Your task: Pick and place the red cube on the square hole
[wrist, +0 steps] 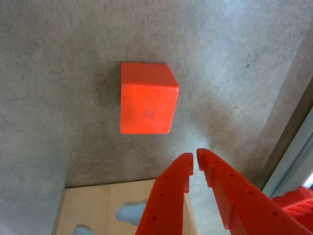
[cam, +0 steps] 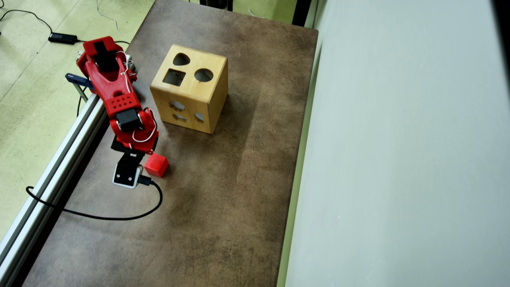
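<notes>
The red cube (wrist: 148,99) lies on the grey-brown table, apart from my gripper (wrist: 194,156), beyond the fingertips and a little left in the wrist view. The red jaws are empty and stand almost together, with only a thin slit between the tips. In the overhead view the cube (cam: 156,165) sits just right of the arm's wrist (cam: 133,137); the fingers are hidden under it. The wooden shape box (cam: 191,89) stands behind the cube, with the square hole (cam: 174,77) in its top face. A side of the box (wrist: 105,205) shows at the wrist view's lower left.
The box top also has a round hole (cam: 203,75) and a rounded triangular hole (cam: 181,59). An aluminium rail (cam: 59,159) runs along the table's left edge. A black cable (cam: 119,217) loops from the wrist camera (cam: 127,174). A pale wall (cam: 398,159) borders the right side.
</notes>
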